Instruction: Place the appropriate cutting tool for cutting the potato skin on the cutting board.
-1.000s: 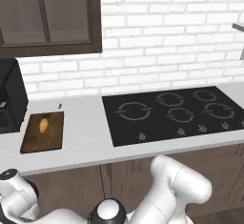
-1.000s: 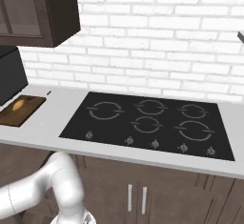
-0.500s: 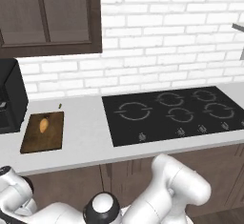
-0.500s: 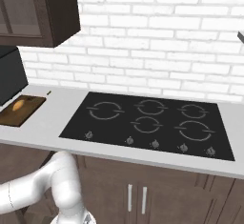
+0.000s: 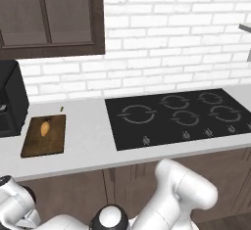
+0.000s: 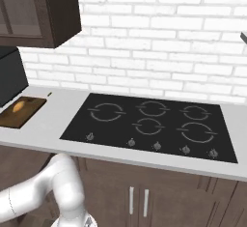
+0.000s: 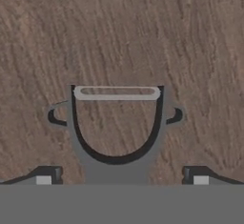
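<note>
Hand view: peeler (image 7: 116,123) handle cut off; pincer (image 7: 122,180) apart, grip apparently none.

Board: cutting board (image 5: 43,136) flat on counter (image 5: 88,136), left of stovetop (image 5: 181,116).
Potato: potato (image 5: 44,128) lying on the board.

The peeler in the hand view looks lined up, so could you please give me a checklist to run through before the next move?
1. Right tool: the peeler has a forked head with a crossbar blade. Ok.
2. Alignment: the peeler sits centred in the gripper. Ok.
3. Opening: the fingertips stand wide of the peeler on both sides. Ok.
4. Grasp: nothing is clamped yet. Not ok.
5. Handle: its lower part is hidden. Cannot tell.
6. Drop spot: the cutting board has bare wood beside the potato. Ok.
</note>
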You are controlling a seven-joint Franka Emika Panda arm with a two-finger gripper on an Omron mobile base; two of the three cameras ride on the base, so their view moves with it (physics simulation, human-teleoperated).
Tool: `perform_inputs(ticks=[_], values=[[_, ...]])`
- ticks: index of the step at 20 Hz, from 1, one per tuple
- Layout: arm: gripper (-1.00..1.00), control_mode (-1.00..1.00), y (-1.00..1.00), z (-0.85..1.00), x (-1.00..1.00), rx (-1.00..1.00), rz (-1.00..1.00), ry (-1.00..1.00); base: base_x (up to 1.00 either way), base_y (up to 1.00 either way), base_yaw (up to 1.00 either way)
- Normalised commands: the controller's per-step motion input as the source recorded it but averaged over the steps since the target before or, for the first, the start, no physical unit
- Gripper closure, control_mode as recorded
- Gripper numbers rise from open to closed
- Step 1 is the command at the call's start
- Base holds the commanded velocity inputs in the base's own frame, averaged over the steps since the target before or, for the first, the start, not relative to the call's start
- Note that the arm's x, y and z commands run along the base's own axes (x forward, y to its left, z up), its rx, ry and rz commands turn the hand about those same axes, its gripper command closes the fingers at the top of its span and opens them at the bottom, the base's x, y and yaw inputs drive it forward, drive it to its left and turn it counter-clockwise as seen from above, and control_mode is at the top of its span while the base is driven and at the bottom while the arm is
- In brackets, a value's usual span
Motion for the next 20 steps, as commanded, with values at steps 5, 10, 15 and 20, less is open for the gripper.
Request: perform_inputs(ticks=[5,10,15,20], values=[[1.0,-1.0,0.0,-0.72,-0.12,0.0,0.0,-0.07,0.0,0.0,0.0],[1.0,-1.0,0.06,-0.46,0.0,0.0,0.0,0.0,0.0,0.0,0.0],[1.0,-1.0,0.02,0.23,-0.11,0.04,-0.04,-0.03,0.0,0.0,0.0],[1.0,-1.0,-0.41,0.99,-0.49,0.08,-0.09,-0.23,0.0,0.0,0.0]])
